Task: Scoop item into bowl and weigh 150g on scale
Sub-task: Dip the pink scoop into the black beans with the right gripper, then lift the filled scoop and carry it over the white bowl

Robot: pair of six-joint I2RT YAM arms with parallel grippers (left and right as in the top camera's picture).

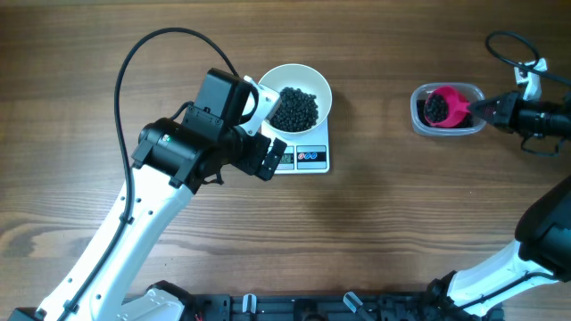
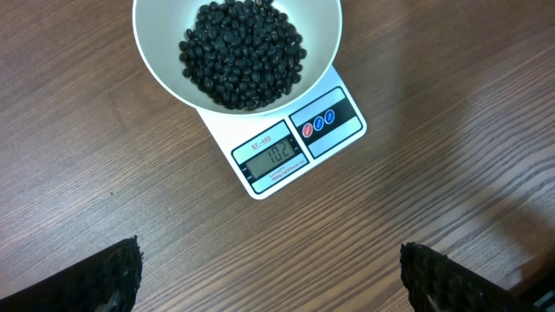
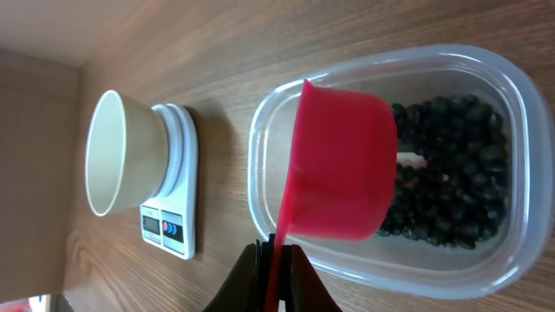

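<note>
Beans [image 2: 243, 52] lie under the bowl [image 2: 160, 43] rim; left end effector [image 2: 273, 286] gapes over open tabletop [image 2: 451, 173], right end effector [image 3: 276, 282] clamps scoop [image 3: 338, 169].

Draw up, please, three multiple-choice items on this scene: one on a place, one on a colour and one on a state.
1. Where does the white bowl stand?
A. On the scale
B. On a metal tray
C. On a stack of plates

2. What colour is the scoop?
A. Blue
B. Pink
C. Green

3. How do the jaws of the left gripper stand?
A. Wide apart, with nothing between them
B. Shut on the scoop's handle
C. Shut on the bowl's rim

Answers:
1 A, since the left wrist view shows the bowl resting on the scale just above its display.
2 B, since the right wrist view shows the scoop plainly pink.
3 A, since the left wrist view shows the jaws far apart with only the table between them.
</note>
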